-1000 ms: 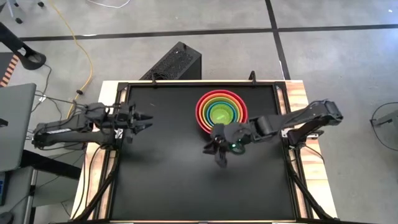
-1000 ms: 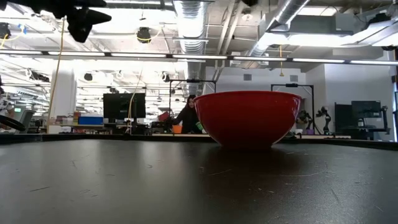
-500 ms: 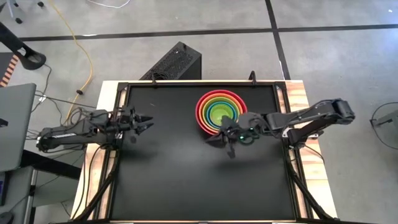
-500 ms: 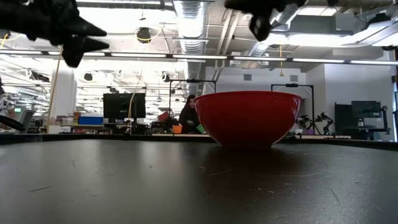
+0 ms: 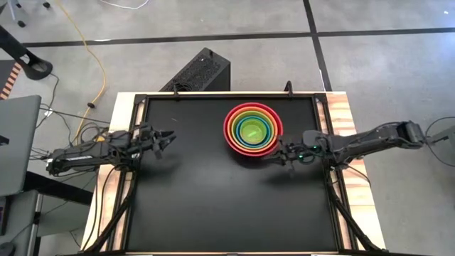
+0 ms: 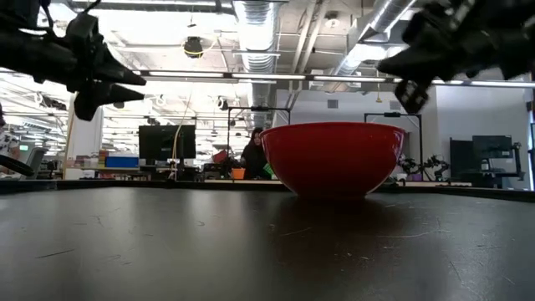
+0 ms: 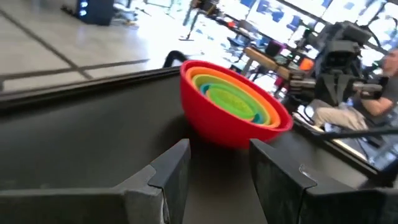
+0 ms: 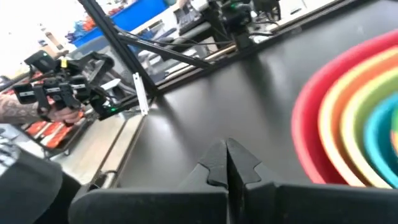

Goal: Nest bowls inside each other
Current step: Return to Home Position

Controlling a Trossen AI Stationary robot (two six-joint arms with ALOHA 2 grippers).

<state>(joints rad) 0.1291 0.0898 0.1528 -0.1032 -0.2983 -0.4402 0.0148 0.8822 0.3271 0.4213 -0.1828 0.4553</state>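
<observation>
The bowls (image 5: 253, 129) sit nested in one stack, rainbow rims up, on the black table right of centre near its far edge. The red outer bowl (image 6: 334, 159) rests on its base. My right gripper (image 5: 274, 153) hovers just off the stack's near right side, shut and empty, with the red rim (image 8: 311, 118) beside its fingers (image 8: 227, 163). My left gripper (image 5: 169, 136) hangs open and empty at the table's left side, pointing level at the stack (image 7: 236, 102).
The table's near half (image 5: 213, 206) is bare black surface. A dark box (image 5: 201, 71) stands beyond the far edge and a laptop (image 5: 14, 142) beyond the left edge. A person (image 6: 251, 155) sits far off in the room behind.
My right gripper has shut and drawn back from the table's middle toward the right edge, sinking and levelling out. My left gripper has sunk and stays open. The nested bowls have not moved.
</observation>
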